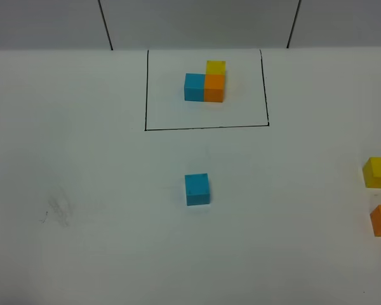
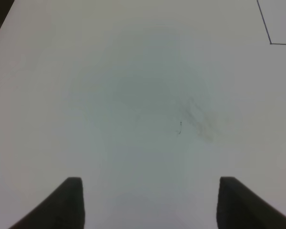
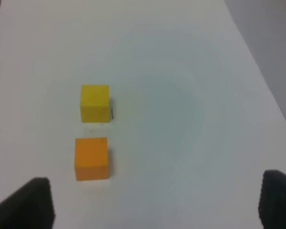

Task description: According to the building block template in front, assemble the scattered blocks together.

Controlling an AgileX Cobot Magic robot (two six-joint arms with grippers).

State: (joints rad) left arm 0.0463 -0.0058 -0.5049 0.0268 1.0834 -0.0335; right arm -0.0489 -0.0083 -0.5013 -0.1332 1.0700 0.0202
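- The template point(image 1: 205, 82) sits in a drawn frame point(image 1: 206, 128), far ahead of both tools. Its blue and orange cubes touch side by side. Its yellow lies against the orange on the far side; whether behind it or on top, I cannot tell.
- None of the three loose cubes is joined yet.
- The blue cube point(image 1: 197, 189) stands alone on the bench point(image 1: 89, 159), between the two tools' sides and well apart from the other two.
- The orange cube point(image 3: 91, 158) is just ahead of the right tool point(image 3: 155, 191), closer to one of its fingers point(image 3: 35, 202) than the other. The yellow cube point(image 3: 95, 102) is next beyond it, near but not touching.
- Right tool: spread wide, nothing between the jaws, not touching either cube.
- Left tool point(image 2: 150, 186): spread too and holding nothing, over bare bench with a faint smudge point(image 2: 200, 119) ahead.
- Likely step: the right tool takes the orange, the closest cube.
- To do it well, shift the tool sideways until the orange is centred between the fingers, squared to two flat faces.
- Come down straight, so the far finger does not nudge the yellow.
- Pinch low and evenly; a corner grip would probably twist a small cube.
- Set the orange flush against the blue on the side facing the right tool, as the template shows, without pushing the blue along.
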